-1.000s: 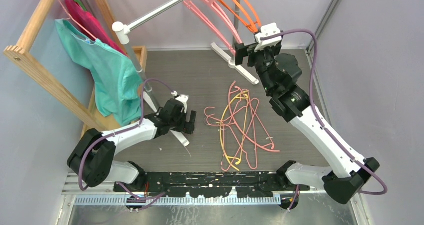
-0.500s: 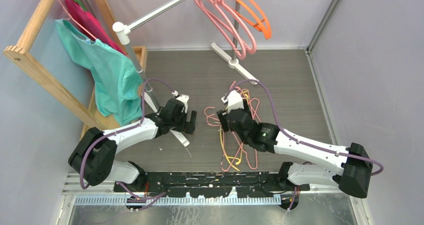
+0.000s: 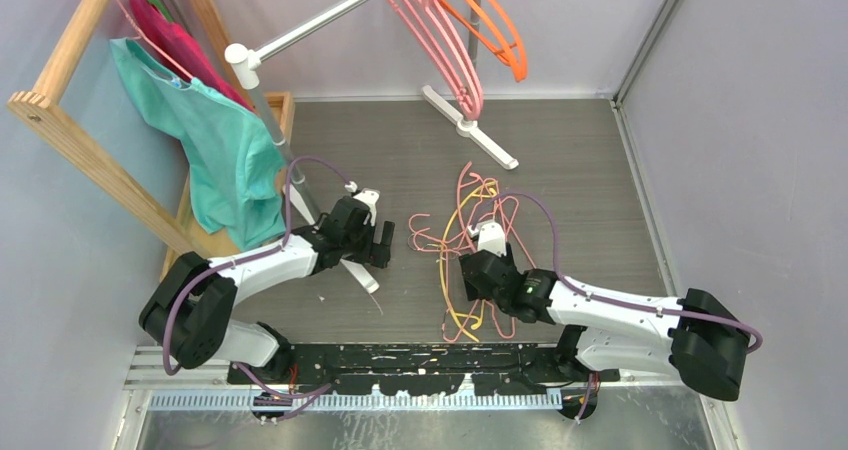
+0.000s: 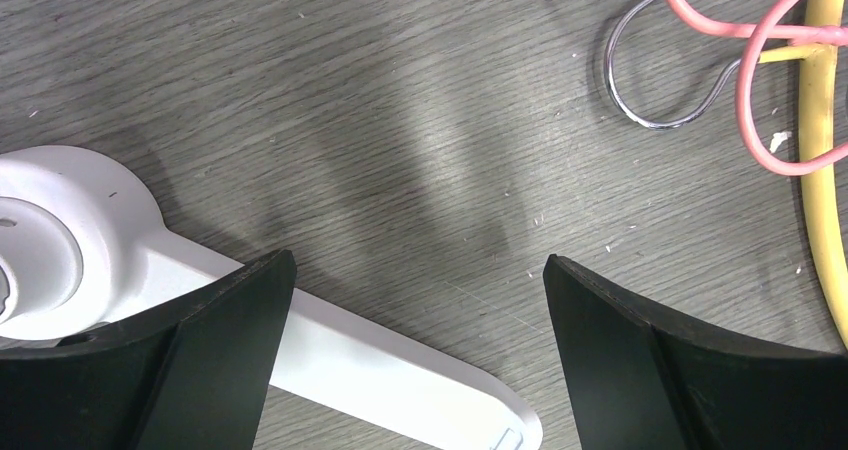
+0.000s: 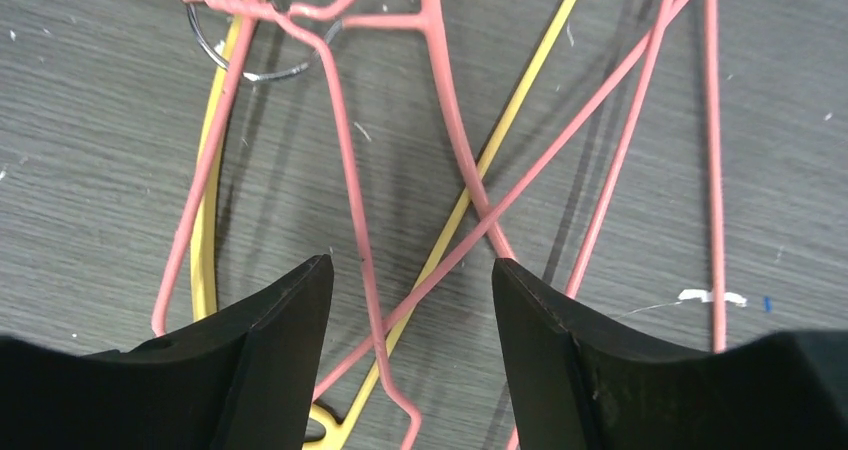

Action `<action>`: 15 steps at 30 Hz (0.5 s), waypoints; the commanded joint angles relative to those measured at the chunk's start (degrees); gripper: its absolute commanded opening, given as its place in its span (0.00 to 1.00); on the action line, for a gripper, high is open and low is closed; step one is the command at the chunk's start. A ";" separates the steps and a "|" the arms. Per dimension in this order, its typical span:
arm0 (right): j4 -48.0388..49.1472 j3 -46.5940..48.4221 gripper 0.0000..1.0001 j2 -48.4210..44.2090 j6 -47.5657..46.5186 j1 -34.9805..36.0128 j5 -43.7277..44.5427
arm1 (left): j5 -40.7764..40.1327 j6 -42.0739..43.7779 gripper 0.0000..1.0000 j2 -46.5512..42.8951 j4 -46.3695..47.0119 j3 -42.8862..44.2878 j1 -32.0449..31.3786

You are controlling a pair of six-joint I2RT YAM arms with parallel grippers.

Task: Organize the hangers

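**A:** Where is the right gripper point(image 5: 410, 292)?

**B:** It is low over the tangle of thin hangers point(image 3: 478, 232) lying on the grey floor point(image 3: 400, 150) between the two arms. Its jaws stand partly apart, straddling a thin pink hanger point(image 5: 357, 230). A yellow hanger point(image 5: 468, 195) crosses just beside that wire. Nothing is clamped between the jaws.

**A:** And the left gripper point(image 4: 420, 300)?

**B:** Its jaws are spread wide with only bare floor and part of the white rack foot between them. It hovers at the white rack foot point(image 4: 340, 355), and one finger overlaps that foot in the wrist view. A metal hook point(image 4: 660, 126) from the tangle lies near it.

**A:** Where are the other hangers?

**B:** The thick pink hangers point(image 3: 455, 55) and thick orange hangers point(image 3: 508, 40) hang together on the silver rail point(image 3: 320, 18) at the back. They are well apart from the tangle.
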 commanded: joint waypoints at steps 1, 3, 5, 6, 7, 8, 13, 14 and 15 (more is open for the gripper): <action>4.38 -1.88 0.64 -1.66 4.34 0.02 -3.09 | -0.14 -0.14 0.98 -1.26 1.62 0.48 -0.05; 5.32 -2.47 0.61 -1.06 4.47 0.07 -4.43 | 0.00 -0.38 0.98 -1.22 1.95 0.16 -0.01; 6.43 -2.98 0.58 -0.01 4.83 0.00 -5.54 | 0.21 -0.73 0.98 -1.18 2.29 -0.15 -0.02; 6.74 -3.11 0.55 0.63 4.96 -0.03 -6.08 | 0.22 -0.89 0.98 -1.25 2.47 -0.30 -0.04; 7.16 -3.27 0.52 1.23 5.01 0.04 -6.69 | 0.29 -0.88 0.98 -1.46 2.59 -0.46 -0.05; 7.56 -3.43 0.47 1.70 5.12 0.06 -7.42 | 0.27 -1.01 0.98 -1.55 2.64 -0.63 -0.05; 9.16 -4.44 0.27 2.67 5.89 0.02 -9.72 | 0.00 -1.06 0.98 -1.96 2.71 -1.19 -0.02; 9.13 -4.52 0.24 2.62 5.97 -0.02 -9.77 | -0.02 -1.14 0.98 -2.16 2.73 -1.33 -0.03; 9.10 -4.61 0.22 2.49 5.91 0.09 -9.80 | -0.01 -1.21 0.98 -2.25 2.85 -1.50 0.00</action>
